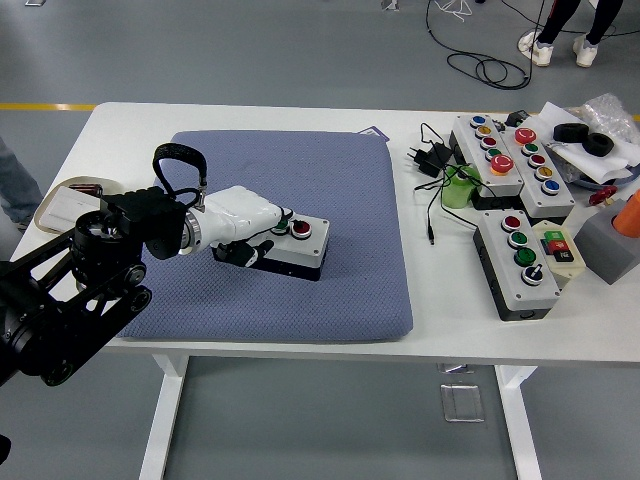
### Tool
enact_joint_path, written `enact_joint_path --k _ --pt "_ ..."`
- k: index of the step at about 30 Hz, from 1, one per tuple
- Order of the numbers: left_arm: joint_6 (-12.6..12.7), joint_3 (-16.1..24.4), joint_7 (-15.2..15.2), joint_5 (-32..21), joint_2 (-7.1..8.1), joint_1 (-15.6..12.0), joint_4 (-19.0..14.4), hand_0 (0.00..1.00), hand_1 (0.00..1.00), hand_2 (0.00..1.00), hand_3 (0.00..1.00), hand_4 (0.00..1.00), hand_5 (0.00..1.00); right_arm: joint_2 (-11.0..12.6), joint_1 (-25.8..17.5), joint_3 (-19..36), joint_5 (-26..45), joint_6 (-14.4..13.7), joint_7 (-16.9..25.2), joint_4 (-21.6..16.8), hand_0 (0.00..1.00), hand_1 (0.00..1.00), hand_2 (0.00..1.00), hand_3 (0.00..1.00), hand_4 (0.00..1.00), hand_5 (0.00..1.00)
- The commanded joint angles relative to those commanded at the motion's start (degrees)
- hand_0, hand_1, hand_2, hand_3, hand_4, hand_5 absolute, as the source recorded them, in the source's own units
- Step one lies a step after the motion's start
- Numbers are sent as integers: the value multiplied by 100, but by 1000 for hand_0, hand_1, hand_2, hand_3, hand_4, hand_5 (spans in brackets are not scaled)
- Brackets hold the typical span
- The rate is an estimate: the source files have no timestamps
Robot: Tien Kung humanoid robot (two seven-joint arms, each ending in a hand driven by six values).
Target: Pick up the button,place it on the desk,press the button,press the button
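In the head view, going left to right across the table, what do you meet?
Tray → left hand → button box on the blue pad → black power adapter → green cup → grey three-button box → orange cone.

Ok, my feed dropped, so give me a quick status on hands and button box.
Left hand curled over the button box, covering its left button. Box flat on blue pad. Right hand out of view. Nothing obstructing.
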State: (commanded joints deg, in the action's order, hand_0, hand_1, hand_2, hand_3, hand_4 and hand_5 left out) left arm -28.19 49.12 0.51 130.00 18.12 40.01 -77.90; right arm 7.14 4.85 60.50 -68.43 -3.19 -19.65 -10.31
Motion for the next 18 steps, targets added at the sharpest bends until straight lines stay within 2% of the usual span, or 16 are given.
enact_joint_path --k 18 --pt "-226 -315 50 0 70 88 69 109 2 46 888 311 2 6 -2 7 5 -7 -7 0 660 647 716 606 398 246"
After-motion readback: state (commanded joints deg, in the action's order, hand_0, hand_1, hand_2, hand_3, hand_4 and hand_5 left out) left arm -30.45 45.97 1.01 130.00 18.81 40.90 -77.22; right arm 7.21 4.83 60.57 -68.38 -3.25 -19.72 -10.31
